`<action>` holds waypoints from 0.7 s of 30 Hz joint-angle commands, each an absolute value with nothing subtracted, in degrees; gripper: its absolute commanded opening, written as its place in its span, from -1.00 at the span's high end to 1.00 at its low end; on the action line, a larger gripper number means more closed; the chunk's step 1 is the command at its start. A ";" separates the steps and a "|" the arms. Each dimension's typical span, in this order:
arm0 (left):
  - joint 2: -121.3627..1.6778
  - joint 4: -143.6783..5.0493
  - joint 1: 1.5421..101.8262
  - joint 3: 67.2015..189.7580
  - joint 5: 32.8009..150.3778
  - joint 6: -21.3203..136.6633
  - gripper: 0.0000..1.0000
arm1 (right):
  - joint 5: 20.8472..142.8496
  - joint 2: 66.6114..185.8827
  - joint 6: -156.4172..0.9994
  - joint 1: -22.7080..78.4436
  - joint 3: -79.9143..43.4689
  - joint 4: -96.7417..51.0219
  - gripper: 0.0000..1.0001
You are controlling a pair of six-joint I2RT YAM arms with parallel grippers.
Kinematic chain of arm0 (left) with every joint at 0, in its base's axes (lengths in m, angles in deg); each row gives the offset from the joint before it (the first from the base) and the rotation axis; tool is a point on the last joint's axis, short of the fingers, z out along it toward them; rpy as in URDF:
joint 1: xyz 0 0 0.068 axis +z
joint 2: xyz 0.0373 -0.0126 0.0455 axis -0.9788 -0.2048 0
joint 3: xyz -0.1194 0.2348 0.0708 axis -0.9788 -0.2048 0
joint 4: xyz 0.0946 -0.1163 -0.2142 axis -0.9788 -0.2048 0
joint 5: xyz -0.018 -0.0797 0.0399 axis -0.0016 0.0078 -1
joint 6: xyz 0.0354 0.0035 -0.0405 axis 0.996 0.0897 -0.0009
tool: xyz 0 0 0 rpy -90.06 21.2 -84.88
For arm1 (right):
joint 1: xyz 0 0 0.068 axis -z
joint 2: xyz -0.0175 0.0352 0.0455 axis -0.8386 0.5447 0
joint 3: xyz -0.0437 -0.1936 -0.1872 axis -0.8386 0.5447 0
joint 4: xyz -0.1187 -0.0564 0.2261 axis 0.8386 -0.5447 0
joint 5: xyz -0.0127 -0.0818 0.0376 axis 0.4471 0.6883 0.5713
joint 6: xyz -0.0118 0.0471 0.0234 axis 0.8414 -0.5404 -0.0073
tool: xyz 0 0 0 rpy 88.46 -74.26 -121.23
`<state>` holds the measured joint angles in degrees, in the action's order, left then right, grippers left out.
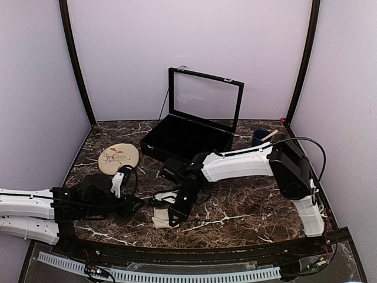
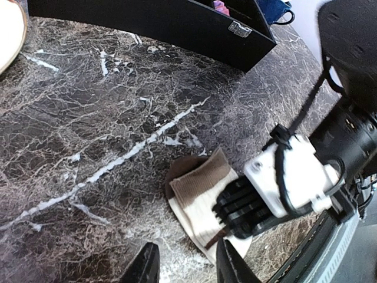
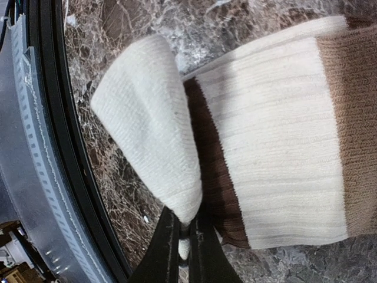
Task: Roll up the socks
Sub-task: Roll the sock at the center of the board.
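Note:
The cream-beige sock (image 1: 160,216) with brown bands lies folded on the marble near the front edge. It also shows in the left wrist view (image 2: 197,191) and fills the right wrist view (image 3: 277,141). My right gripper (image 1: 172,219) is shut on a lifted cream flap of the sock's end (image 3: 147,118), pinched between the fingertips (image 3: 184,242). My left gripper (image 1: 136,204) is open and empty just left of the sock, its fingers (image 2: 146,266) well above the table. A bit of magenta fabric (image 2: 222,7) shows inside the black case; the rest of that sock is hidden.
An open black case (image 1: 154,143) with its glass lid (image 1: 206,100) upright stands at the back centre. A round beige leaf-pattern plate (image 1: 118,158) lies back left. A blue cup (image 1: 260,138) sits back right. The table's black front rail (image 3: 59,147) is close to the sock.

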<state>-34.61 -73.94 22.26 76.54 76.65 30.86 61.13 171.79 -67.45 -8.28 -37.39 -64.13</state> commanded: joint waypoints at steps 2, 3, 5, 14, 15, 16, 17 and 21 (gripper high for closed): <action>-33.98 -77.73 17.54 78.50 67.42 33.33 0.29 | 53.76 175.62 -69.01 -6.07 -42.21 -69.82 1.00; -34.60 -78.03 16.96 79.20 67.30 34.12 0.29 | 53.20 176.20 -69.08 -5.77 -42.86 -70.53 1.00; -35.99 -78.79 15.68 80.64 67.01 35.78 0.29 | 51.43 177.13 -69.37 -5.11 -43.53 -71.20 1.00; -42.57 -77.90 9.20 84.79 67.27 43.42 0.25 | 47.23 179.60 -68.70 -3.27 -45.04 -74.00 1.00; -43.51 -77.78 8.35 84.96 67.50 44.24 0.24 | 46.99 179.77 -68.77 -3.10 -45.23 -74.14 1.00; -44.15 -77.60 7.74 85.06 67.79 44.99 0.22 | 46.81 179.85 -68.74 -2.97 -45.51 -74.36 1.00; -44.83 -77.38 7.04 85.16 68.05 45.68 0.21 | 46.67 179.97 -68.70 -2.88 -45.71 -74.60 1.00; -47.80 -76.42 4.84 86.02 69.51 48.83 0.17 | 46.42 180.33 -68.65 -2.44 -46.36 -75.03 1.00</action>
